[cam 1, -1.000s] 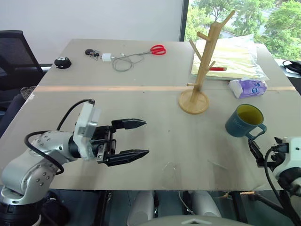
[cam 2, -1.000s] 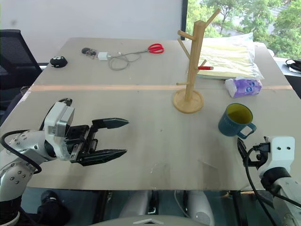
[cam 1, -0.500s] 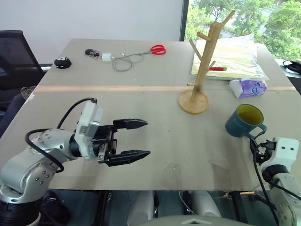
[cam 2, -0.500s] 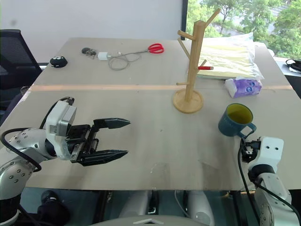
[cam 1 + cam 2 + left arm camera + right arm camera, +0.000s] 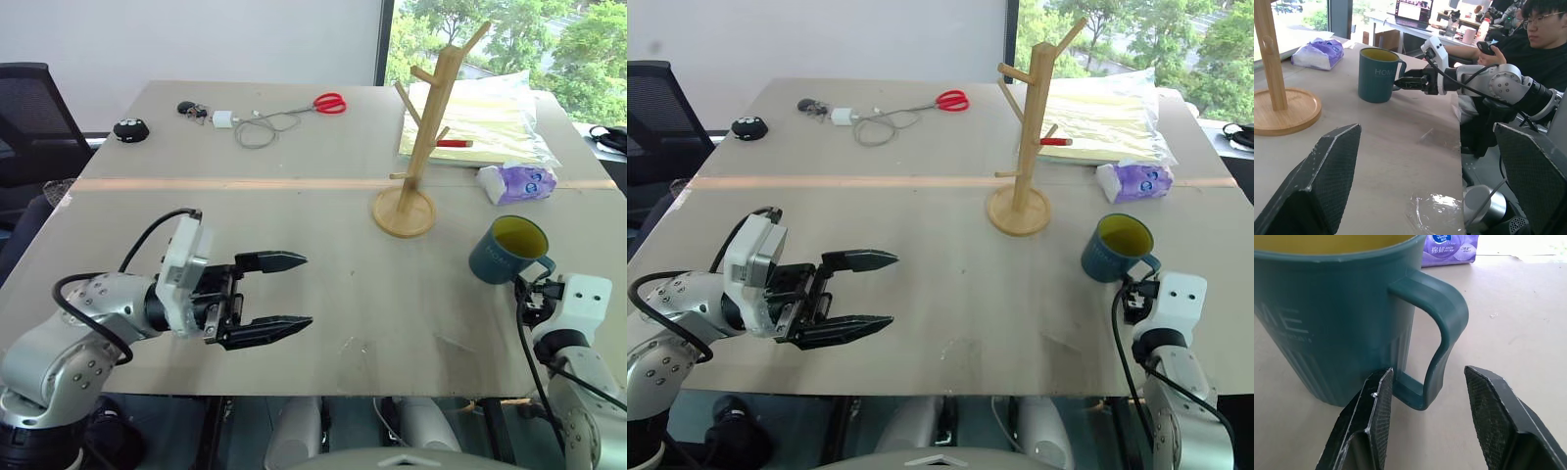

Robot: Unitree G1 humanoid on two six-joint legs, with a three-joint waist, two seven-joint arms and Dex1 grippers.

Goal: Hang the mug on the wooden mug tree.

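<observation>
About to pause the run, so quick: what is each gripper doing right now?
Left gripper: open, holding nothing, above the table.
Right gripper: open, one finger each side of the mug handle, not gripping yet.

Red scissors (image 5: 330,103) and tissue pack (image 5: 516,182) lie well apart

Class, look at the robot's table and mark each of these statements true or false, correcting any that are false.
1. The mug already hangs on a peg of the wooden mug tree. False: it stands upright on the table, apart from the tree.
2. The right pincer has one finger on each side of the mug's handle. True.
3. The left pincer holds the scissors. False: it is open and empty; the scissors lie at the table's far side.
4. A purple tissue pack lies beyond the mug. True.
</observation>
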